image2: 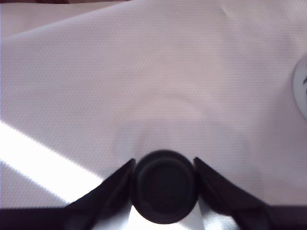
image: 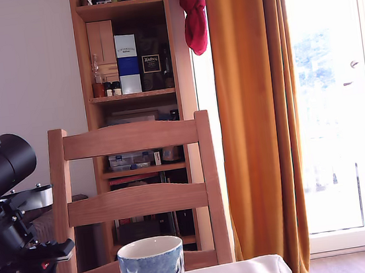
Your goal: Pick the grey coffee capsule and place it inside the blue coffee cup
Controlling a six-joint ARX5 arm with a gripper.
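Note:
In the wrist view the grey coffee capsule (image2: 164, 189), a round dark disc seen end-on, sits between my gripper's (image2: 163, 164) two black fingers (image2: 115, 184), which press on it from both sides over the white cloth. The blue coffee cup (image: 152, 268) stands on the cloth at the bottom middle of the exterior view, mottled blue and white with a cream rim. A sliver of its pale rim (image2: 301, 91) shows at the edge of the wrist view, well away from the capsule. The black arm (image: 10, 224) fills the exterior view's left; its fingers are hidden there.
A white tablecloth (image2: 153, 76) covers the table, with a bright sun stripe across it. Behind the table stands a wooden chair (image: 137, 202), then a bookshelf (image: 132, 82), an orange curtain (image: 256, 114) and a glass door at the exterior view's right.

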